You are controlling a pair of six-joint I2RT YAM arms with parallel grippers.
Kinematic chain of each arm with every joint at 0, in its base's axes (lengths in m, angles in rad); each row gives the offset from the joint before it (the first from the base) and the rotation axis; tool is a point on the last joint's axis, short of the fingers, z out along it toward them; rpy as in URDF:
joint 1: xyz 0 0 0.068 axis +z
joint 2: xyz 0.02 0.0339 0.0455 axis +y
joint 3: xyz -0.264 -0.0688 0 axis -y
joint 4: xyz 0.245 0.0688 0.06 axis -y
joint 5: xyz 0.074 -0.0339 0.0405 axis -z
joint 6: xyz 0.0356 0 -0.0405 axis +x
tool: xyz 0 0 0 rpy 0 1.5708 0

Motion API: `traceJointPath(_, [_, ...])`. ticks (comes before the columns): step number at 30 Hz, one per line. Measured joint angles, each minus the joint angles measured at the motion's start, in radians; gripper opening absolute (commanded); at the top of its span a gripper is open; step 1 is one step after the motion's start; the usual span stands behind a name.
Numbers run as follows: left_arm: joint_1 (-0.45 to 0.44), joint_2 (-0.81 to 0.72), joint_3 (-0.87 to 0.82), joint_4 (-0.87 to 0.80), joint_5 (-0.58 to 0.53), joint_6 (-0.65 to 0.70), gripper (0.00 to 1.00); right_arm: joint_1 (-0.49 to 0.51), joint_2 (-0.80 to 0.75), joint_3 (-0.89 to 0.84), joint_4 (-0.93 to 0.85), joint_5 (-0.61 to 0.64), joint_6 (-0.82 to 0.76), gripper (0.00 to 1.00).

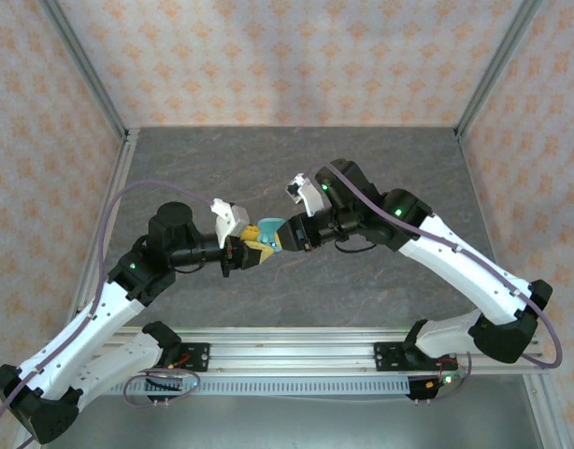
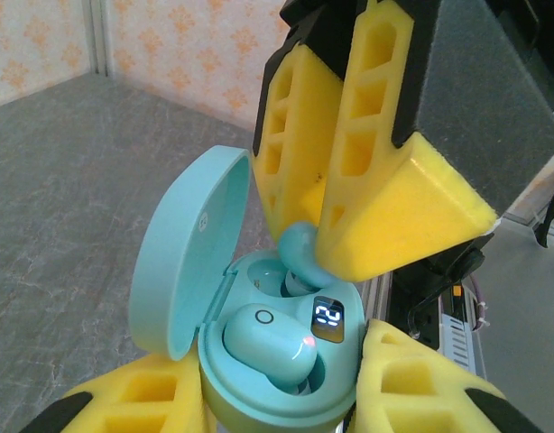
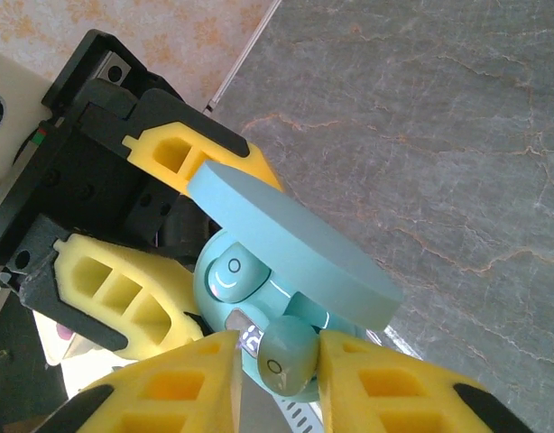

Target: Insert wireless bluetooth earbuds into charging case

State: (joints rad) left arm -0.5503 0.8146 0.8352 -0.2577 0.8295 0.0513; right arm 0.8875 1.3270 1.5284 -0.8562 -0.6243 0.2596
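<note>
My left gripper [image 2: 281,392] is shut on a teal charging case [image 2: 245,401], held above the table with its lid [image 2: 182,262] swung open. One teal earbud [image 2: 263,343] sits in the near socket beside the lit number display [image 2: 328,320]. A second teal earbud [image 3: 286,356] has its tip in the far socket, between the yellow fingers of my right gripper [image 3: 279,370]. One finger touches it and the other stands a little apart. In the top view both grippers, left [image 1: 242,251] and right [image 1: 285,236], meet over the table's middle around the case [image 1: 271,234].
The grey marbled tabletop [image 1: 296,168] lies below, with patterned walls on three sides. An aluminium rail [image 1: 296,351] runs along the near edge by the arm bases.
</note>
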Motion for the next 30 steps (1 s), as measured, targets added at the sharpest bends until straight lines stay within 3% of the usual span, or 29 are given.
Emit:
traceJointPath(8, [0.000, 0.000, 0.000, 0.001, -0.002, 0.000, 0.14, 0.000, 0.010, 0.027, -0.021, 0.027, -0.003, 0.40])
traceJointPath(16, [-0.001, 0.000, 0.000, 0.001, -0.002, 0.002, 0.14, 0.000, 0.000, 0.032, -0.027, 0.088, -0.002, 0.44])
traceJointPath(24, [-0.002, 0.000, 0.000, 0.035, -0.001, -0.020, 0.14, -0.015, -0.146, -0.022, 0.042, 0.200, 0.046, 0.43])
traceJointPath(30, [-0.022, 0.021, 0.000, 0.135, 0.002, -0.070, 0.14, -0.108, -0.243, -0.130, 0.146, 0.246, 0.152, 0.57])
